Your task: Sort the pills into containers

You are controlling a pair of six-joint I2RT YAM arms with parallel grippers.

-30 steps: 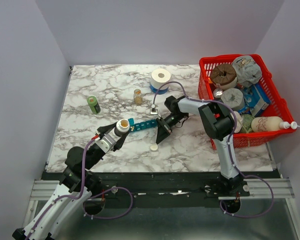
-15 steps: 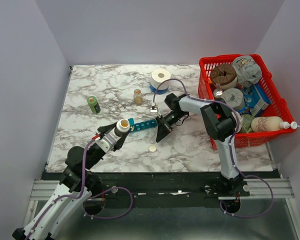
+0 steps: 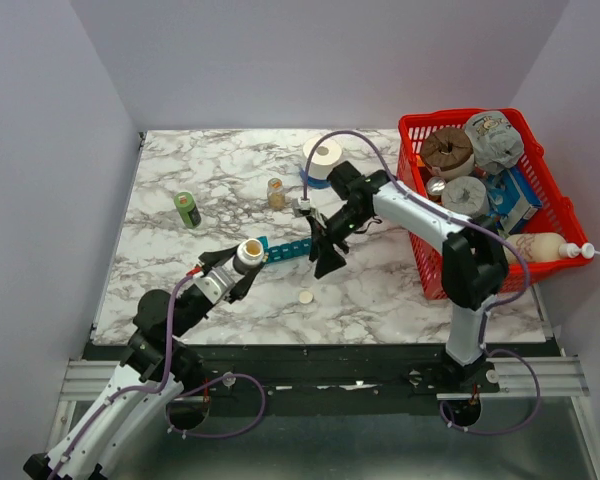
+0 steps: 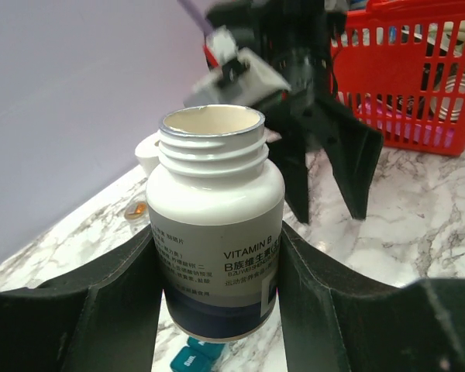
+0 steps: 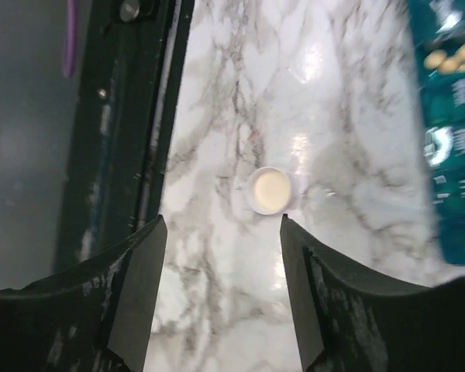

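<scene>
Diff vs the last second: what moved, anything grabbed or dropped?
Right gripper opened its jaws by the teal organizer's right end, nothing between them now. Its arm lifted, elbow swinging right toward the red basket. Unchanged: left gripper holds the open vitamin bottle, white cap lies on the table, organizer in place.

One left tool (image 4: 217,298), one right tool (image 5: 221,232), one teal strip (image 3: 290,247), white bottle (image 4: 215,232), loose cap (image 3: 306,297), amber jar (image 3: 276,192), green can (image 3: 188,209), red basket (image 3: 425,117), and, blurred, perhaps three pills (image 5: 449,58).

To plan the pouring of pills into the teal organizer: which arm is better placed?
Left. The left pincer holds the open bottle at the end of the organizer; the right pincer is open and empty.
</scene>
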